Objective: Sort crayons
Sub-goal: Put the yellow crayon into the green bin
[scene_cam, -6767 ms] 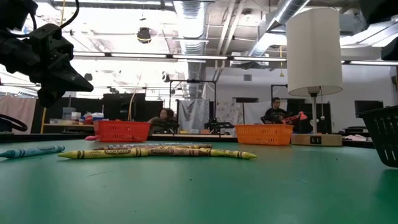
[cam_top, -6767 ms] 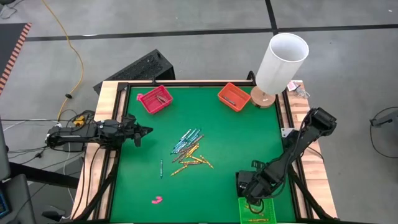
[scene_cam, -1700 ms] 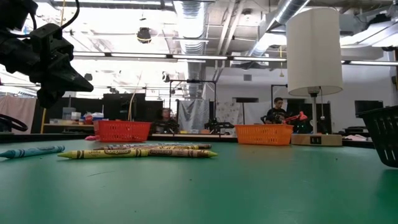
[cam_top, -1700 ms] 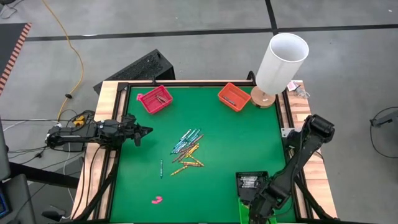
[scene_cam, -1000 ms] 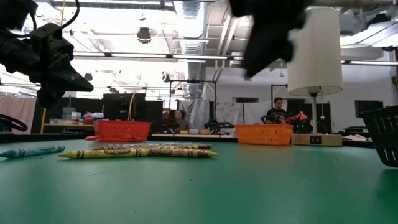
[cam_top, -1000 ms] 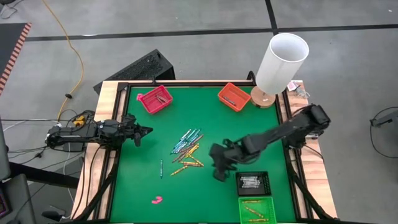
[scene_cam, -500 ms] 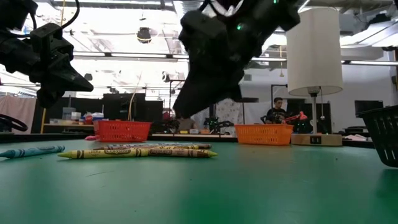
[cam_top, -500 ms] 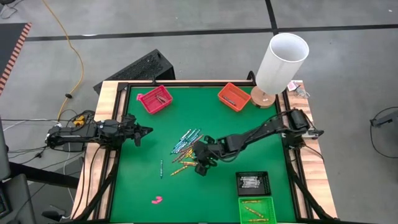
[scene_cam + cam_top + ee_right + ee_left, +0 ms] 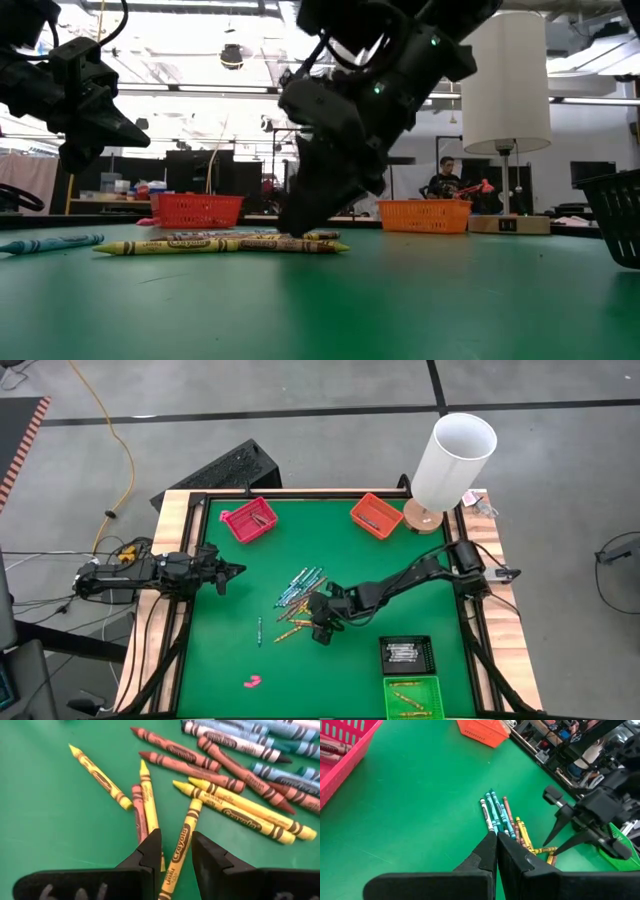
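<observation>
Right wrist view is showing my right gripper [image 9: 175,851] standing narrowly open, straddling a yellow crayon [image 9: 180,845] among the crayons [image 9: 303,603]; nothing is being held.

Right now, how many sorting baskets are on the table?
4: a pink basket at the far left, an orange basket at the far right, a black basket and a green basket at the near right corner.
</observation>
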Robot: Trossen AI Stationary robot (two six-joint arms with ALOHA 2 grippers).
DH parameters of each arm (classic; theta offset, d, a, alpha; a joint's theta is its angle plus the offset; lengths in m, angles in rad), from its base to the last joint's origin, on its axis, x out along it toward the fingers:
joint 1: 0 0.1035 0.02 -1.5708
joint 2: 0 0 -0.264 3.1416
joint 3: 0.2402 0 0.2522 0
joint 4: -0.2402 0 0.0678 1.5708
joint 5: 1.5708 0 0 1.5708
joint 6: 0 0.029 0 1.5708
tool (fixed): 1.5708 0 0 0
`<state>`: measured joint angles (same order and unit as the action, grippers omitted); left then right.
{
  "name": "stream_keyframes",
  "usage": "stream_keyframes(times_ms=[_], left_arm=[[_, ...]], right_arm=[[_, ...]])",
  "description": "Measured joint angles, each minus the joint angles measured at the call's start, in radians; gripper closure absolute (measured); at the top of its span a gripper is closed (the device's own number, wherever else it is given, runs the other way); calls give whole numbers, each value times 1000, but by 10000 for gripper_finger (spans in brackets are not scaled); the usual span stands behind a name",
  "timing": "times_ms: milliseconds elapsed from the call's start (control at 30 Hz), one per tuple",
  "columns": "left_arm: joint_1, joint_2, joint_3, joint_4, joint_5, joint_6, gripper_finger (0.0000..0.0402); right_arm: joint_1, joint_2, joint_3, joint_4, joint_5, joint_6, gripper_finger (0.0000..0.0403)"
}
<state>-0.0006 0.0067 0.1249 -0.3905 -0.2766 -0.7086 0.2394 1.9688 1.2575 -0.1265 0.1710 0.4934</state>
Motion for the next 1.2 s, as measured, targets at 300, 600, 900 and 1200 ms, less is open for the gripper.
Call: stream_keyframes(times_ms=[300,600,900,1200], left_arm=[[0,0,0,0,0,0,401],[0,0,0,0,0,8,401],[0,0,0,0,0,8,401],[0,0,0,0,0,8,401]], right_arm=[[-6,1,0,-15,44,-5,301],[-6,1,0,-23,42,-24,301],[-6,1,0,-28,42,-26,301],[-6,16,0,-24,42,-28,301]])
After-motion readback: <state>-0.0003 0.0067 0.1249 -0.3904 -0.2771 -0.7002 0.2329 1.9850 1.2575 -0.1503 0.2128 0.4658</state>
